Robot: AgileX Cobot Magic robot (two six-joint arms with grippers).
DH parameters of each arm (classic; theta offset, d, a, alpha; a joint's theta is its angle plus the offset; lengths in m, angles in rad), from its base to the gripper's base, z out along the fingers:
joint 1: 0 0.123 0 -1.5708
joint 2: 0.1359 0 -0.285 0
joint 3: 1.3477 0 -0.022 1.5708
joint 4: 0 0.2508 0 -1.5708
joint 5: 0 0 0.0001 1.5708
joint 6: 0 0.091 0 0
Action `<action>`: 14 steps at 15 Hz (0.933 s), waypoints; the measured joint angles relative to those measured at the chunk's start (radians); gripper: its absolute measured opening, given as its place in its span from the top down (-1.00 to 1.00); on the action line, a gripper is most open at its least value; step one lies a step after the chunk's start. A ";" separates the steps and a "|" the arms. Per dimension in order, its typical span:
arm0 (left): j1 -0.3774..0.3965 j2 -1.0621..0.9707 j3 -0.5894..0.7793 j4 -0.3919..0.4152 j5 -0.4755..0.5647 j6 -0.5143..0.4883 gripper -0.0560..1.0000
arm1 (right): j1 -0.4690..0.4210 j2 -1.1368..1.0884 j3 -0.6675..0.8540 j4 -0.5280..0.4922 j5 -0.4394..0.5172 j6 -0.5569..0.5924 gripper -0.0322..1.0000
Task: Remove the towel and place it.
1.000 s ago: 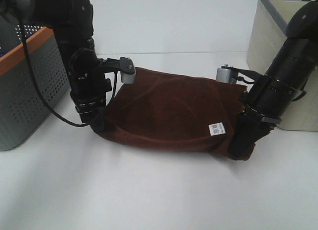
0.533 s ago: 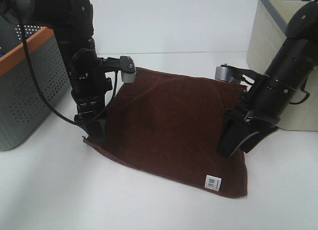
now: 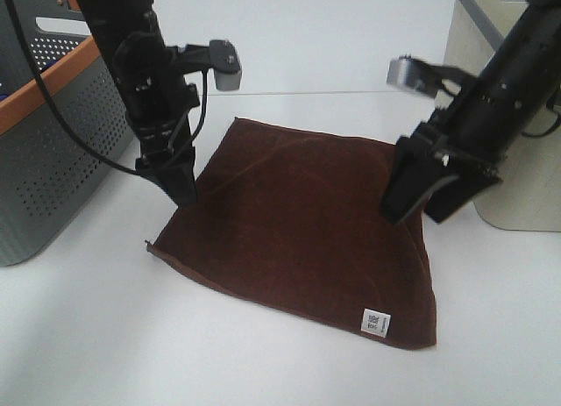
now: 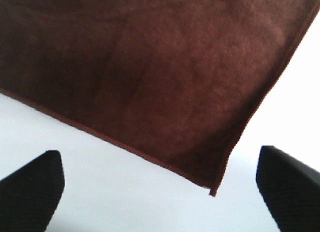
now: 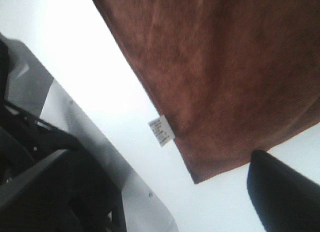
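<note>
Lying flat: towel (image 3: 302,222), below both open pincers, untouched.

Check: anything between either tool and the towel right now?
Nothing visible. The towel lies flat on the table; the left tool and right tool hang open just above its edges, air only between.

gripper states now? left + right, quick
Left gripper: open, holding nothing, above the dark brown square cloth towel lying flat on the white table.
Right gripper: open, empty, raised over the towel.
</note>
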 joint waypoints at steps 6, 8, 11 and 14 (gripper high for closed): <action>0.000 -0.160 -0.183 0.052 0.009 -0.422 -0.97 | -0.001 -0.134 -0.349 -0.067 0.003 0.277 -0.84; 0.004 -0.203 -0.230 0.160 0.033 -0.541 -0.97 | -0.004 -0.151 -0.448 -0.236 0.005 0.437 -0.84; 0.105 -0.240 -0.248 0.218 0.039 -0.697 -0.97 | -0.043 -0.163 -0.522 -0.452 0.006 0.560 -0.84; 0.276 -0.282 -0.248 0.177 0.039 -0.755 -0.97 | -0.216 -0.203 -0.521 -0.426 0.007 0.565 -0.84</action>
